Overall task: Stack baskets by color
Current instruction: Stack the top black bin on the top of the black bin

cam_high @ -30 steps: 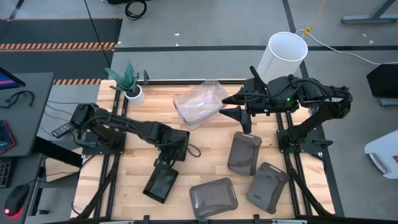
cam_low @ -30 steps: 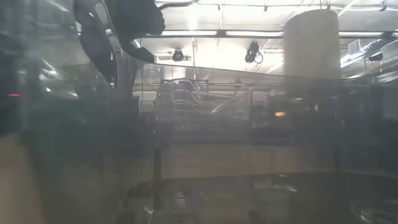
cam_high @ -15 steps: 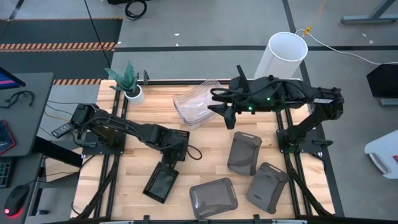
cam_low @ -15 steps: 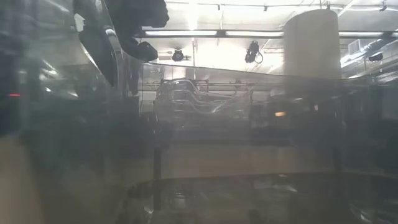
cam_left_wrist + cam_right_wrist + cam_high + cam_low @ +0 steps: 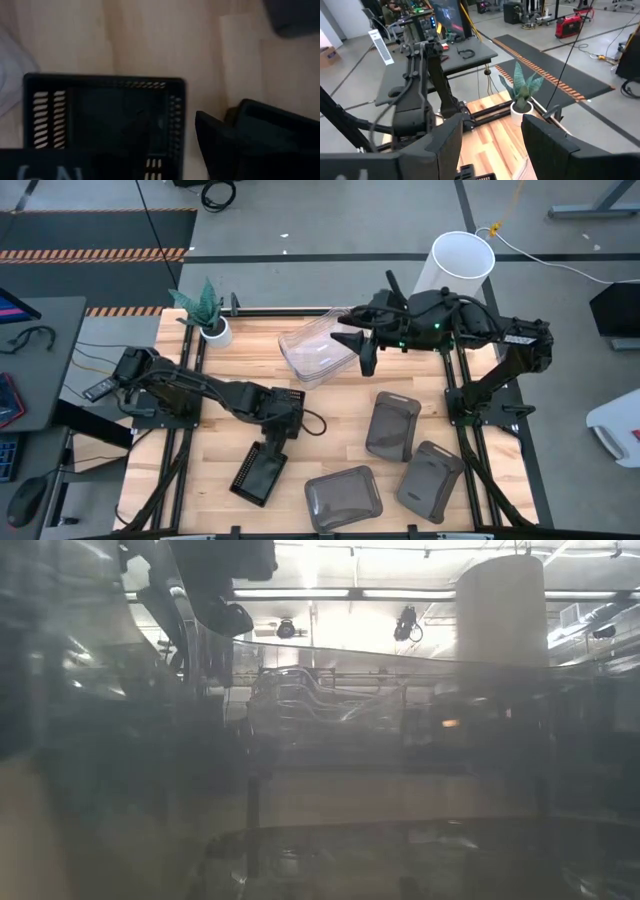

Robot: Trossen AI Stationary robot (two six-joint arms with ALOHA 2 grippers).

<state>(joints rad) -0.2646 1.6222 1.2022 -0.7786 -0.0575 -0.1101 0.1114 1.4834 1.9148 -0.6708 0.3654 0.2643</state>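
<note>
Right end effector (image 5: 362,352) open, empty, over clear basket (image 5: 318,348); left unclear.

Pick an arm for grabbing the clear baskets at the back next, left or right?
Right, probably. The right gripper hangs open beside the clear baskets. The left gripper is down at the black baskets around mid-table.

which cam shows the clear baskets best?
High view: the clear baskets show whole from above, at the table's far edge under the right gripper. Low view shows them hazily through a translucent wall. Wrist views show little or nothing of them.
</note>
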